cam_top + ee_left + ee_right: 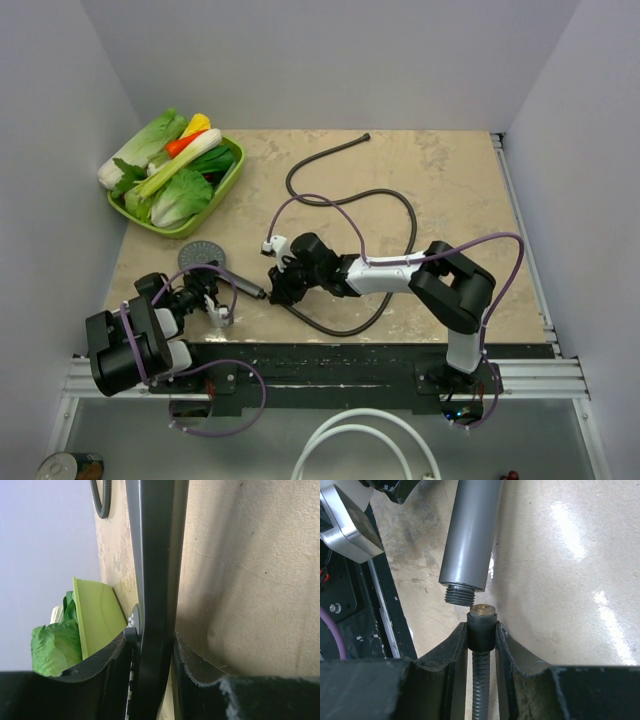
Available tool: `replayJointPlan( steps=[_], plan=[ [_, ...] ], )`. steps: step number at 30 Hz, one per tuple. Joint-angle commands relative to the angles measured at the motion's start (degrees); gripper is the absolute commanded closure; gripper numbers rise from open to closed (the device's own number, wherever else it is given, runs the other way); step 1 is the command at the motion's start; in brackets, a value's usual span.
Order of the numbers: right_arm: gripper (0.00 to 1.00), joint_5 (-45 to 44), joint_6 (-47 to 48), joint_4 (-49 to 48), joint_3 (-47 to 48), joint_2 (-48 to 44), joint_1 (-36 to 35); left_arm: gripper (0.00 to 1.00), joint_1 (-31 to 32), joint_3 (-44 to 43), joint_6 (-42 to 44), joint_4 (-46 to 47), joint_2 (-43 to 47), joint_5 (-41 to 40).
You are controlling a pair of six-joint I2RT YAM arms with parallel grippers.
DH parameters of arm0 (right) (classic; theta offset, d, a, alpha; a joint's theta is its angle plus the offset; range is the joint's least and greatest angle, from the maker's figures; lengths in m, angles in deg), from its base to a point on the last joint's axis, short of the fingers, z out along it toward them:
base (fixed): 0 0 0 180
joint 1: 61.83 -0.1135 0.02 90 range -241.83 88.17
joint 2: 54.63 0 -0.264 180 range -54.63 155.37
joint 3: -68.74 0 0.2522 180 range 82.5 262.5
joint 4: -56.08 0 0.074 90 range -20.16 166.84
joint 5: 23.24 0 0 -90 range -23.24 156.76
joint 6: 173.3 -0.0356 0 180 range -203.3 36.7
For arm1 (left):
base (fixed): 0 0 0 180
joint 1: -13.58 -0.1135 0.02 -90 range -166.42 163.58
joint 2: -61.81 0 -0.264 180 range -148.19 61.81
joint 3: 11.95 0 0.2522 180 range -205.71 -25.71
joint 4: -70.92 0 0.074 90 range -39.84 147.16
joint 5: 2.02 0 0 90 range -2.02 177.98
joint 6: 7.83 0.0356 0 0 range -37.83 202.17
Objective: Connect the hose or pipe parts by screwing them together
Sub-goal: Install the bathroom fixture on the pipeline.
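Note:
The grey shower-head disc (203, 255) lies at the near left, and its dark grey handle (156, 555) runs between my left gripper's fingers. My left gripper (218, 292) (150, 639) is shut on that handle. The dark-brown hose (400, 205) loops across the table's middle. My right gripper (277, 288) (481, 632) is shut on the hose's black end nut (481, 629). The nut's brass tip sits just under the handle's threaded end (459, 594), slightly off to the right, with a small gap. The T-shaped fitting is not visible.
A green tray (232, 180) of vegetables stands at the back left, also seen as the tray (97, 615) in the left wrist view. Thick white tube (350, 438) and a can (68, 466) lie below the table's near edge. Walls close three sides.

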Motion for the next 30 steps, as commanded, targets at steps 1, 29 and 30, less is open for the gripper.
replayJointPlan(
  steps=[1, 29, 30],
  plan=[
    [0.78, 1.61, -0.2, -1.52, 0.79, -1.59, 0.65, 1.0, 0.38, 17.02, 42.08, 4.2, -0.95, 2.57],
    [0.78, 5.39, -2.92, -3.28, 4.74, 0.95, 0.65, 1.0, 5.74, 17.2, 42.08, 5.35, 0.62, -0.41],
    [0.78, 5.74, -3.19, -3.37, 4.83, 1.39, 0.56, 1.0, 5.74, 17.2, 42.08, 5.26, 0.63, -0.5]
  ],
)
